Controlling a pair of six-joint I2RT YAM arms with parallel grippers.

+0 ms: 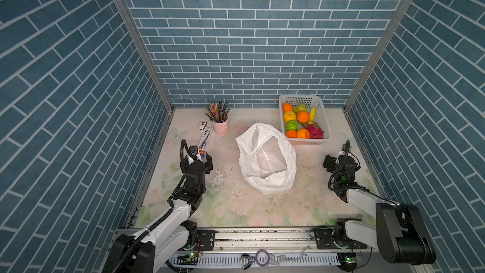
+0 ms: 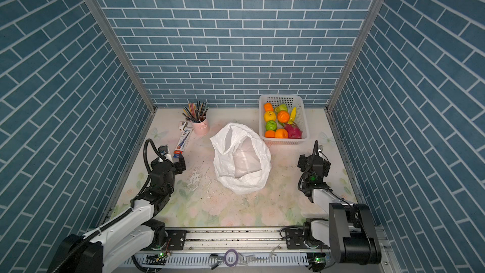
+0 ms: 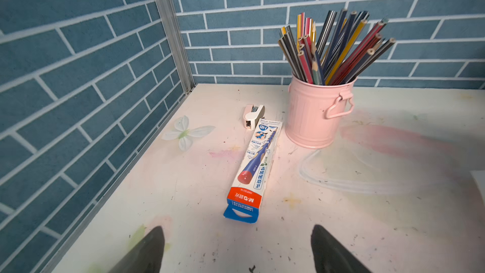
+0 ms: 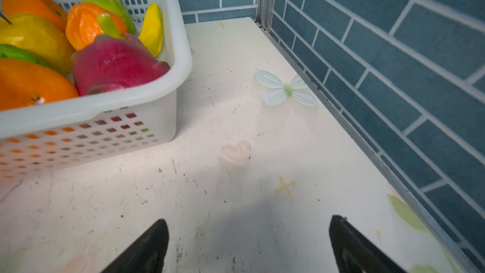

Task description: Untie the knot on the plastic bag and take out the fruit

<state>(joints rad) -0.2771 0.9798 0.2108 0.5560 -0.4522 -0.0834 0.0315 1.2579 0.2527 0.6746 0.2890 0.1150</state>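
Two pincers stand released and empty. Your left gripper hangs with its jaws spread wide above the table, just short of a pencil box. Your right gripper hangs just as wide over bare table beside the basket. Between the arms, in both top views, the plastic bag lies slumped in the middle of the table with its mouth gaping upward. No knot shows on it and nothing coloured shows through the thin white film, so you can judge it emptied, though its folds may hide something. The fruit sits piled in the basket at the back right, just beside the bag, with the dragon fruit against the near wall. Whether basket and bag touch, you cannot tell. By that reading the untying and unloading are done and the job is at its close. Your next move calls for little: look into the bag for any piece left inside and, if there is none, keep both arms clear of bag and basket.
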